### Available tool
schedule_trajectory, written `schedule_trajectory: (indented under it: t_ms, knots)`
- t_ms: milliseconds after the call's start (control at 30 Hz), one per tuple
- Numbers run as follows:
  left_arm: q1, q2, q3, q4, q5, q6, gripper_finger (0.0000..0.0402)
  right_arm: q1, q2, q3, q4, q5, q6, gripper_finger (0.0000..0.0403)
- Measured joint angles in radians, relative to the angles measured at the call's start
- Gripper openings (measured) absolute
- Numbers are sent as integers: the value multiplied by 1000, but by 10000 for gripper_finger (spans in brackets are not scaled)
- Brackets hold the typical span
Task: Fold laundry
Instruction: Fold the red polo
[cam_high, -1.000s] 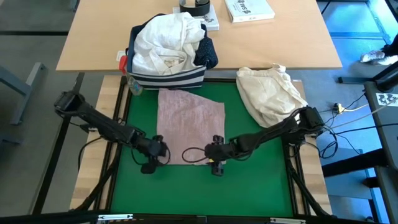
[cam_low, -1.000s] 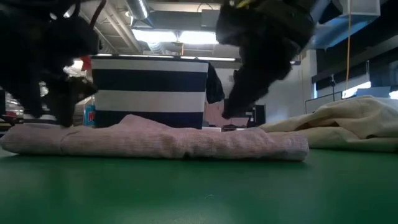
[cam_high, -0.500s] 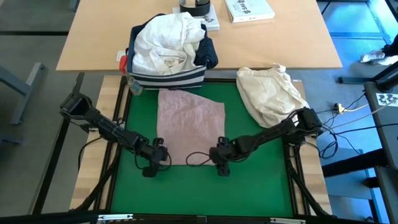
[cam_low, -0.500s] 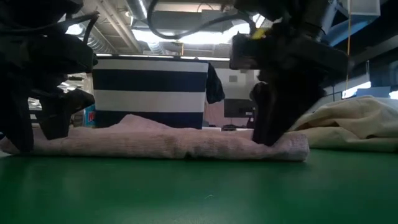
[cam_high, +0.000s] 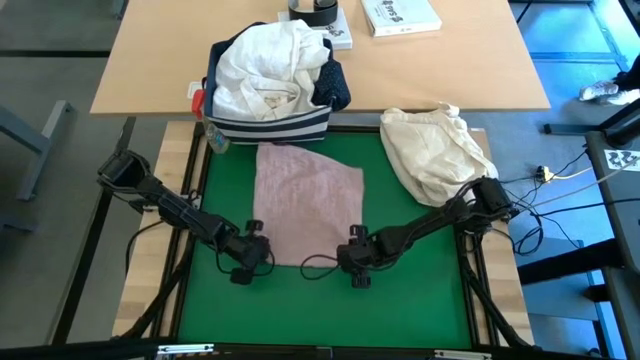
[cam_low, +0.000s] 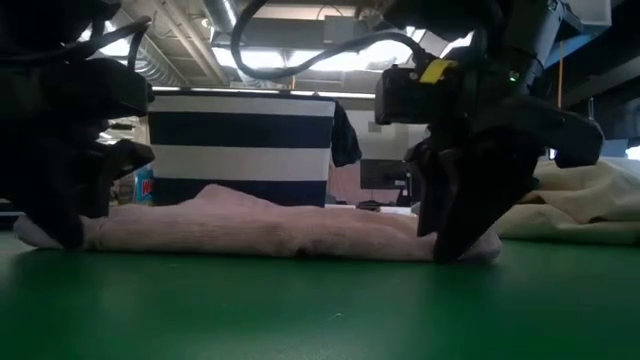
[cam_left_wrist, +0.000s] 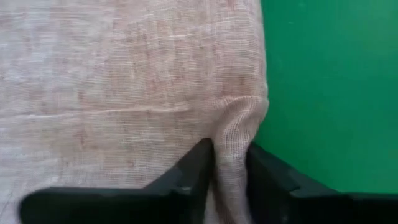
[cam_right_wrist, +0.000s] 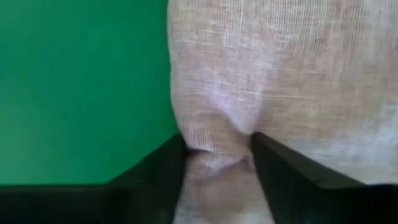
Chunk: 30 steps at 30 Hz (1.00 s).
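The pale pink top (cam_high: 306, 200) lies flat on the green mat (cam_high: 420, 280), its near edge facing the table's near side. My left gripper (cam_high: 250, 258) is shut on its near left corner. My right gripper (cam_high: 356, 262) is still closing around its near right corner. Both grippers stand low on the mat in the low view, left gripper (cam_low: 70, 232) and right gripper (cam_low: 455, 245). A white shirt (cam_high: 265, 65) and a bit of navy cloth (cam_high: 335, 88) lie heaped in the striped bin. The grey jeans are not in view. My left gripper pinches a raised ridge of the pink top (cam_left_wrist: 233, 146) between its two fingers (cam_left_wrist: 196, 171), close to the top's side edge at the near left corner. The fingers slant down from the near side. The cloth rests on the mat. My right gripper has a bunched fold of the pink top (cam_right_wrist: 217, 146) between its two fingers (cam_right_wrist: 168, 165), not yet closed on it, beside the top's side edge at the near right corner. The fingers slant down from the near side. The cloth rests on the mat.
The navy white-striped bin (cam_high: 270, 125) stands at the mat's far edge, just beyond the top. A cream-beige bundle (cam_high: 435, 150) lies at the far right of the mat. A wooden table (cam_high: 460, 70) with a book and a tape roll stands behind.
Both grippers have come down and a little toward the table's near edge, onto the pink top's near corners. The right gripper has also gone slightly toward the right edge. The top stays flat on the mat.
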<state>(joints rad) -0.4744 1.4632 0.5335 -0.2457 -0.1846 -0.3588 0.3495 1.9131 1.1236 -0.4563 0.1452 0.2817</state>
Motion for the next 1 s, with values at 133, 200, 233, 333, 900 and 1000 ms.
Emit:
schedule_trajectory:
  t_ms: [133, 200, 233, 333, 900, 1000]
  knots:
    - [-1, -1, 0, -1, -15, -7, 16, -1, 1, -1, -5, 19, 0, 78]
    - [-1, -1, 2, -2, -14, -37, 13, -1, -1, -1, -9, 28, 0, 29]
    - [-5, -1, 7, -8, -9, -54, 14, 1, -7, -2, -10, 26, 0, 16]
    - [-39, 4, 37, -16, 12, -111, 14, 29, -17, 3, -15, 33, 6, 16]
    - [-407, 200, 255, 240, -113, -605, 12, 391, -22, 37, 46, 74, 237, 5]
    - [-431, 316, 375, 246, -68, -608, 12, 429, -22, 59, 69, 73, 248, 4]
